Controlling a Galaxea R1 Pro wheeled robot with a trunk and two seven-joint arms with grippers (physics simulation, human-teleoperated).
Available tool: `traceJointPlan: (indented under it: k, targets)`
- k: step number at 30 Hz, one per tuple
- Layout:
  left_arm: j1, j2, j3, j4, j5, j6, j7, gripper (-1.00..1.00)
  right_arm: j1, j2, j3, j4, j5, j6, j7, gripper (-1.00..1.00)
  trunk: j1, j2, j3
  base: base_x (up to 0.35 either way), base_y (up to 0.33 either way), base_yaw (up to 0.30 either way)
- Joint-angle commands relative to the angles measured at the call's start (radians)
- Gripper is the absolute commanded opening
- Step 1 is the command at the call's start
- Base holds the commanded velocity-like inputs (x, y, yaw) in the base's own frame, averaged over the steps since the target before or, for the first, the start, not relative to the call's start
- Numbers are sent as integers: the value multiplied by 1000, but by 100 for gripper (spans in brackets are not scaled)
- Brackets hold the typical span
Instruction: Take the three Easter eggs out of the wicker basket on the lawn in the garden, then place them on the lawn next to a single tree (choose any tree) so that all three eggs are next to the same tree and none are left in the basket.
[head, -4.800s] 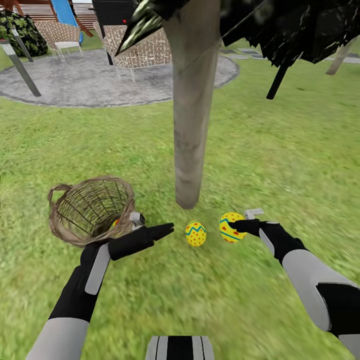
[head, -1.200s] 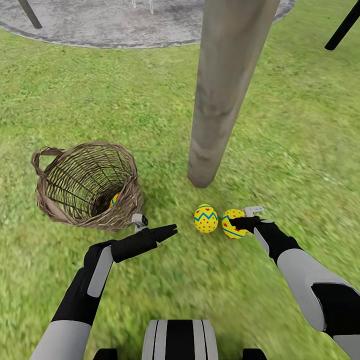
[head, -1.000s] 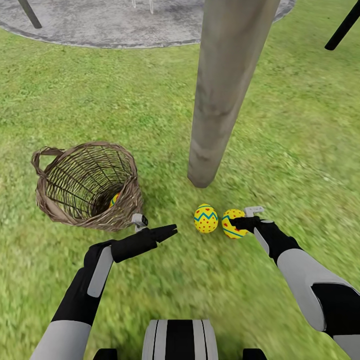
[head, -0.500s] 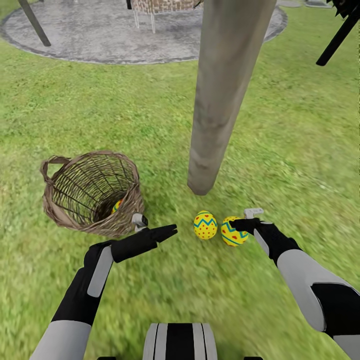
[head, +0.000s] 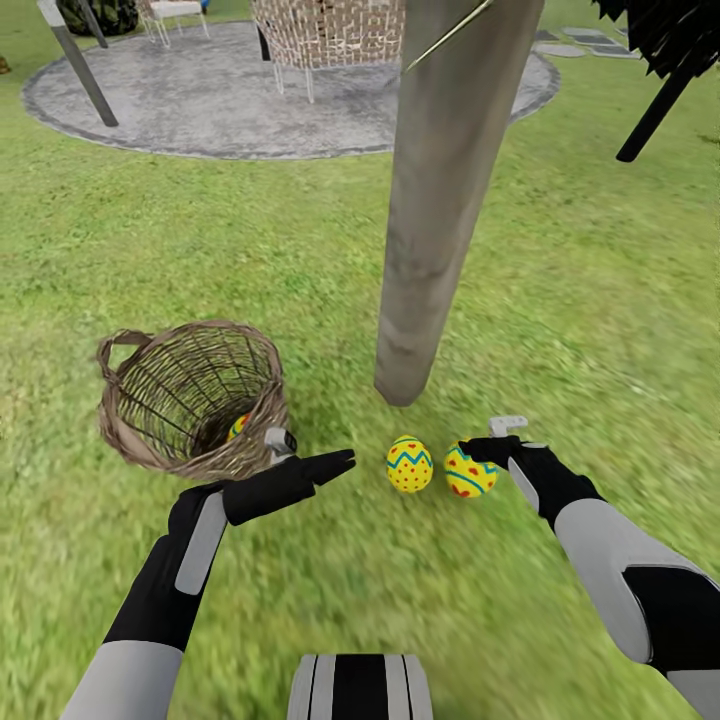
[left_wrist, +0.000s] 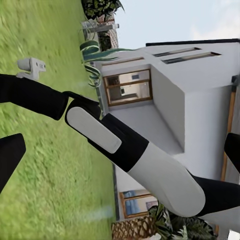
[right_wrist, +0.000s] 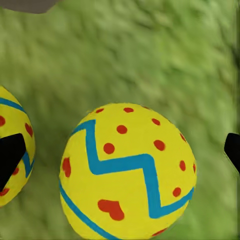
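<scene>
A smooth grey-beige tree trunk rises from coarse green lawn. Near its base lie two glossy yellow eggs with blue zigzags and red dots: one egg lies free, and the other egg is below the right tool. In the right wrist view an egg sits between that tool's widely parted black fingertips. A third egg shows through the loosely woven brown wicker basket. The left tool hovers beside the basket; I cannot tell its opening.
</scene>
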Motion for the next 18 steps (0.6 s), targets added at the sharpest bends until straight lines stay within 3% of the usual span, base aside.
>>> traceJointPlan:
  k: [1, 14, 16, 18]
  targets:
    - [0, -1, 2, 0, -1, 4, -3, 100, 0, -1, 2, -2, 4, 5, 3, 100, -1, 0, 3, 0, 0, 0]
    - [-10, -12, -1, -28, -2, 25, 0, 100, 0, -7, -3, -4, -4, 34, 6, 100, -6, 3, 54, -17, 0, 0]
    - [-11, -12, -1, -31, -2, 31, 0, 100, 0, -8, -4, -16, -4, 132, 7, 100, -7, 4, 61, -285, 0, 0]
    - [-11, -11, 0, -31, -1, 32, 0, 100, 0, -6, -4, -56, -4, 178, 8, 100, -8, 4, 69, -331, 0, 0]
